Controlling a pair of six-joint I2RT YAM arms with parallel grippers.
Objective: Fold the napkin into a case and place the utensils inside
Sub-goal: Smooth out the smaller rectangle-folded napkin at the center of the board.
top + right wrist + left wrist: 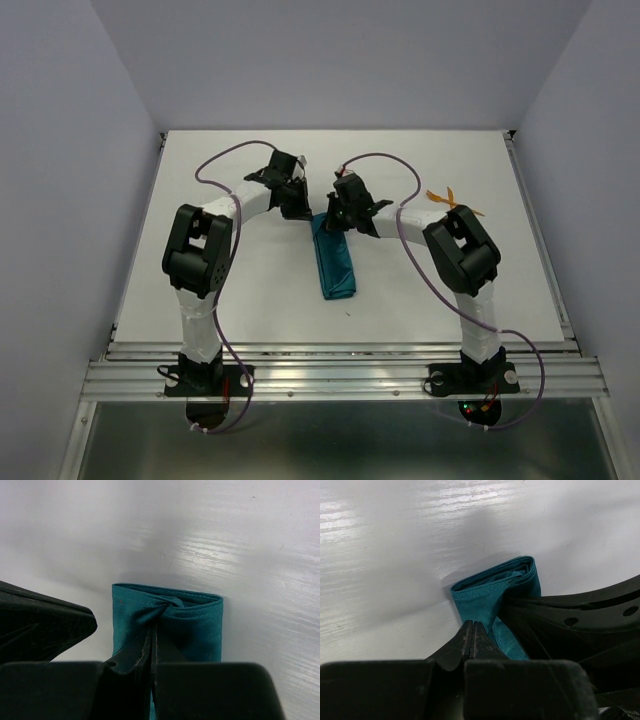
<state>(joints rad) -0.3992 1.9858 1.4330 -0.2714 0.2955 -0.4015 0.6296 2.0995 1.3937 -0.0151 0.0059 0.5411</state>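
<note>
we see napkin [336, 270] folded into narrow strip, frame centre | left gripper [472, 626] shut and empty, just left of its far end | right gripper [153, 630] clamped on same end, cloth puckered | utensils [452, 203] crossed, upper right, well apart

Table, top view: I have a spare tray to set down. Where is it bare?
Bare: the table strip beyond both arms, and the patch between left arm and napkin. Crowded: where right fingers clamp the napkin, left fingers beside it; utensils by the right arm.
</note>
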